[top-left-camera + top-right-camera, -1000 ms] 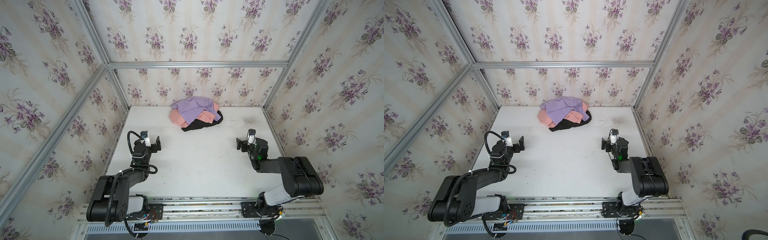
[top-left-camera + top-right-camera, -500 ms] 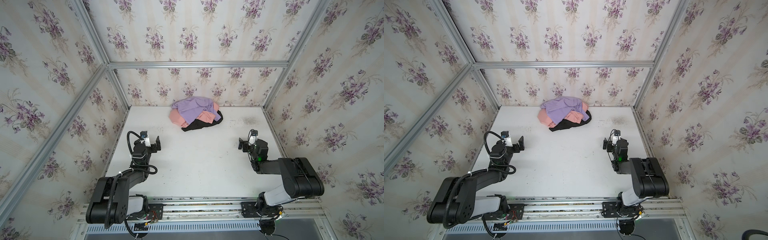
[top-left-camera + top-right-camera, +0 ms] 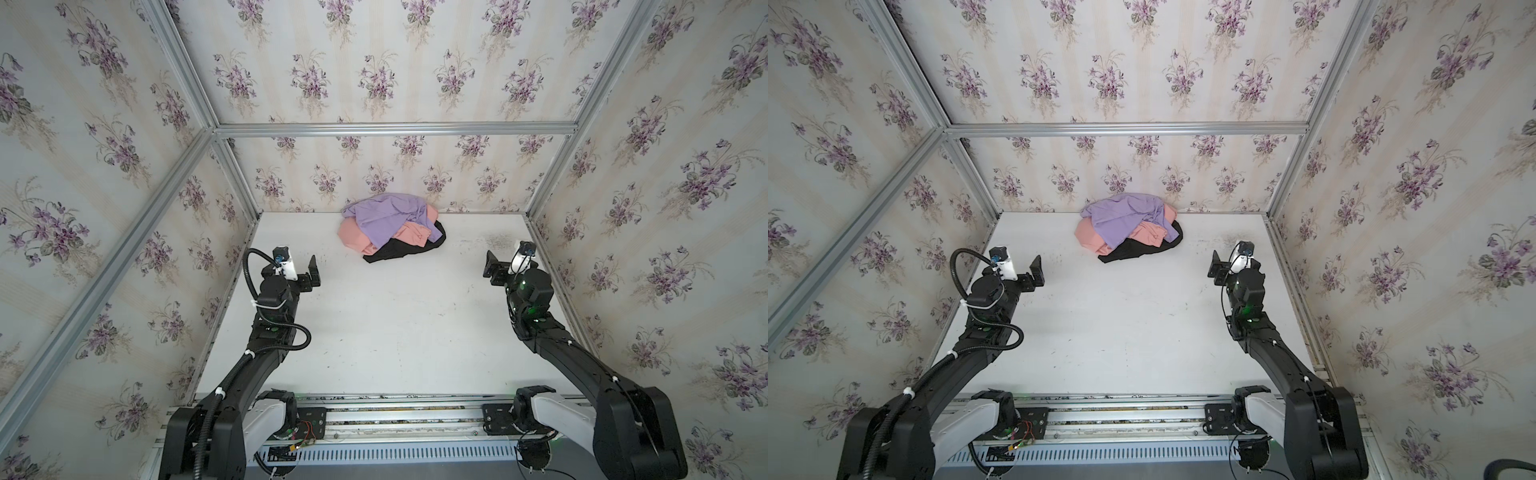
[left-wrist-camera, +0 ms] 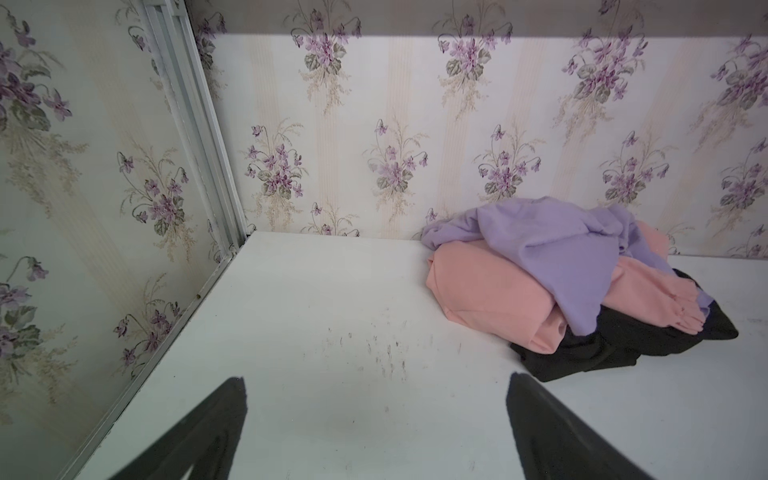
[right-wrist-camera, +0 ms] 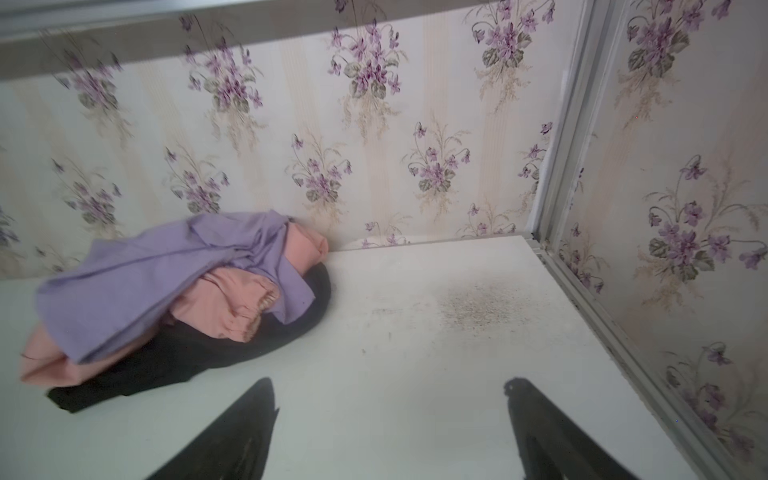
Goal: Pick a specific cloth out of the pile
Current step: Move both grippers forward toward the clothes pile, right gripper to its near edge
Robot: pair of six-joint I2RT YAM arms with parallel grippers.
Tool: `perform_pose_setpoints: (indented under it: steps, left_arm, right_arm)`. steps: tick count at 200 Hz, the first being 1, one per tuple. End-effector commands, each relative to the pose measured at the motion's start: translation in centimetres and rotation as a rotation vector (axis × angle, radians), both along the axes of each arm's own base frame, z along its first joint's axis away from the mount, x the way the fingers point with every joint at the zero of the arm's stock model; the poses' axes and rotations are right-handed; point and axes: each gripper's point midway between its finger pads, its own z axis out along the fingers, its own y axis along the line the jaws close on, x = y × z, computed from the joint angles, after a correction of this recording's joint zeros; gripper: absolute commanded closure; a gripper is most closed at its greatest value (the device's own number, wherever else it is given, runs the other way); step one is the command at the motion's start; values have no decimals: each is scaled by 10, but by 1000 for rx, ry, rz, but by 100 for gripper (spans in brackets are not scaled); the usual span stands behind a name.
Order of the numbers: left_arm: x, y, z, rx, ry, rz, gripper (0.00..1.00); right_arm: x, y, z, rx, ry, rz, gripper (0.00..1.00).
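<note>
Top views, right claw (image 3: 498,266) fwd, pile (image 3: 386,226) unmoved

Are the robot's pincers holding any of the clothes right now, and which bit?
No, nothing is held. The left pincer and right pincer are both open and empty, apart from the pile.

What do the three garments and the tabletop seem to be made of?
Black cloth: soft matte fabric, limp folds, weave not discernible. Lilac garment: thin matte fabric, slightly fuzzy surface, perhaps brushed knit. Salmon-pink garment: similar soft matte fabric, gathered cuff. Table: smooth white hard board, probably laminate, scuffed.
</note>
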Motion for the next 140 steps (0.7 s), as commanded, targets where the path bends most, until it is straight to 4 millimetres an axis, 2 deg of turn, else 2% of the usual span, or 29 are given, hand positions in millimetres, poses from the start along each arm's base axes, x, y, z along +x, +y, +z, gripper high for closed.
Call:
perform_pose_setpoints:
  steps: [1, 18, 43, 82, 91, 100, 118, 140]
  left_arm:
    - [-5, -3, -7, -81, 108, 13, 0]
    - [-9, -8, -4, -163, 146, 18, 0]
    - [-11, -26, -4, -271, 213, -30, 0]
    - [-9, -63, -7, -313, 297, -118, 0]
    - [-8, -71, -9, -311, 315, -134, 0]
    - [-8, -78, -9, -314, 327, -150, 0]
    - [-11, -90, -15, -324, 362, -190, 0]
    - [-12, -95, -31, -349, 411, -201, 0]
  right_arm:
    - [-8, 17, -3, 209, 98, 57, 10]
    - [-10, 30, 6, 295, 93, 100, 14]
    - [-9, 47, 3, 442, 123, 115, 17]
    - [6, 118, -10, 561, 252, 311, 15]
    - [9, 132, -14, 574, 262, 332, 13]
    - [12, 142, -18, 581, 277, 344, 6]
    - [20, 154, -29, 618, 315, 357, 1]
    - [32, 166, -37, 680, 341, 382, 0]
